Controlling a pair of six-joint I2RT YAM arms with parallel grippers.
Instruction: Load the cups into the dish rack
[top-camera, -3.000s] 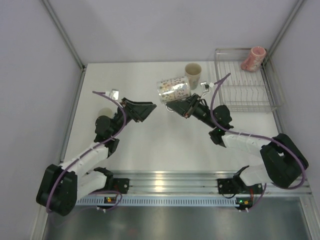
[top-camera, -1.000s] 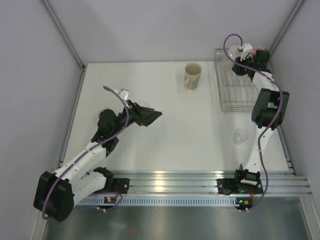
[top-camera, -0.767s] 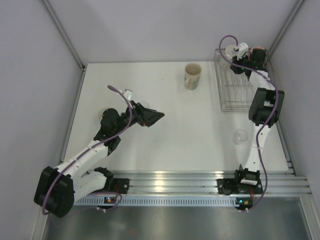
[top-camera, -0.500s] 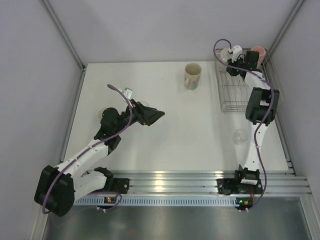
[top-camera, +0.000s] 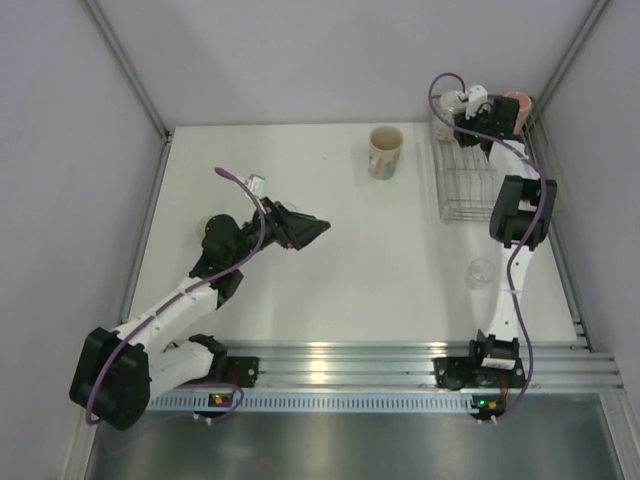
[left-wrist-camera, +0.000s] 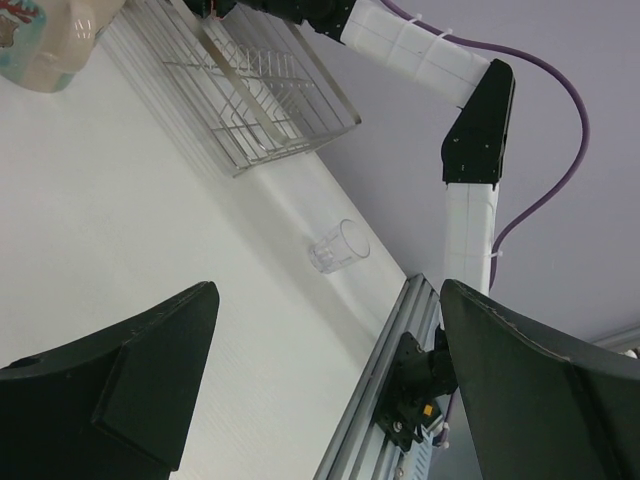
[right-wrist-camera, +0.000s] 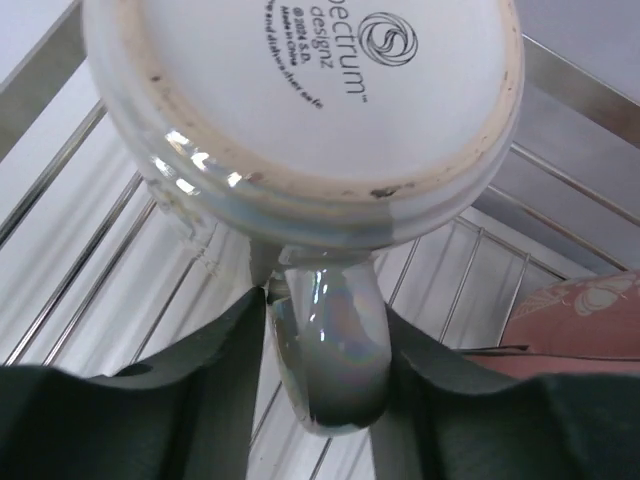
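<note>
Right claw (right-wrist-camera: 325, 345) is opening around the handle of the white patterned mug (right-wrist-camera: 300, 100), one finger each side of the loop. Mug base faces the wrist cam, maker's print readable. Mug sits over the far-left corner of the dish rack (top-camera: 465, 190); can't tell if it touches the wires. Pinkish-red mug (top-camera: 517, 101) lies in the rack's far-right corner, near the claw in the wrist view.

Left claw (left-wrist-camera: 330, 390) is spread wide with nothing in it. It hangs above the tabletop (top-camera: 330, 300), well left of the rack and pointed toward it.

Cream mug (top-camera: 385, 150) stands upright on the tabletop, left of the rack's far end and apart from it. Small pale see-through cup (top-camera: 481, 272) is on the tabletop just past the rack's near edge, not loaded.
</note>
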